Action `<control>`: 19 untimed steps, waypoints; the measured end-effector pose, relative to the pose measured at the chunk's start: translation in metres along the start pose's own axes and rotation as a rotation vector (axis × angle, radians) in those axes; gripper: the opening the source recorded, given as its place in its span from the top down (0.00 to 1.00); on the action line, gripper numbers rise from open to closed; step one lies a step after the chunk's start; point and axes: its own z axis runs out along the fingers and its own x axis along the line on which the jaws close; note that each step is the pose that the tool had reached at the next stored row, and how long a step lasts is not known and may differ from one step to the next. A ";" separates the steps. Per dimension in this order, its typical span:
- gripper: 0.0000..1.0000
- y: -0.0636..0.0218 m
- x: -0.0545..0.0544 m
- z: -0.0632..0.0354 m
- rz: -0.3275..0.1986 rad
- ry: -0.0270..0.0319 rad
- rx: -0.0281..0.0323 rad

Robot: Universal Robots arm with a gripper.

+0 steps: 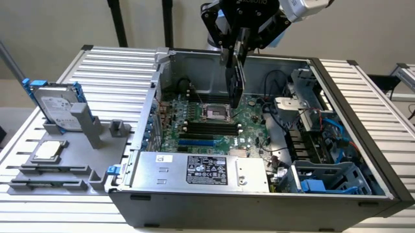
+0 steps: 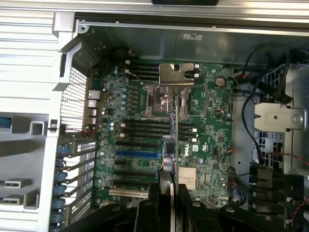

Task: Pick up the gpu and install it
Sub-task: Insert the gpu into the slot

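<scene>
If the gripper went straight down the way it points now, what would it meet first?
The gpu in the gripper would touch the motherboard first, probably beside the CPU socket; depth makes the exact spot uncertain.

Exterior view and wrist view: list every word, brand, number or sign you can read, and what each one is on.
"obotiq", cut off by the picture's top edge: on the gripper that holds the gpu.
"DELL": white print on the motherboard, beside the card's edge.
Label on the power supply: print too small to read.
Label on the hard drive: too small to read.
</scene>
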 end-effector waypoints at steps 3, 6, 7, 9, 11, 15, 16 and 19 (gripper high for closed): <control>0.73 0.0000 0.000 0.0000 0.000 0.0000 0.0000; 0.73 0.0000 0.000 0.0000 0.000 0.0000 0.0000; 0.73 0.0000 0.000 0.0000 0.000 0.0000 0.0000; 0.73 0.0000 0.000 0.0000 0.000 0.0000 0.0000; 0.73 0.0000 0.000 0.0000 0.000 0.0000 0.0000; 0.73 0.0000 0.000 0.0000 -0.024 0.0018 0.0005; 0.73 0.0000 0.000 0.0000 -0.042 0.0032 0.0010; 0.73 0.0000 0.000 0.0000 -0.096 0.0074 0.0024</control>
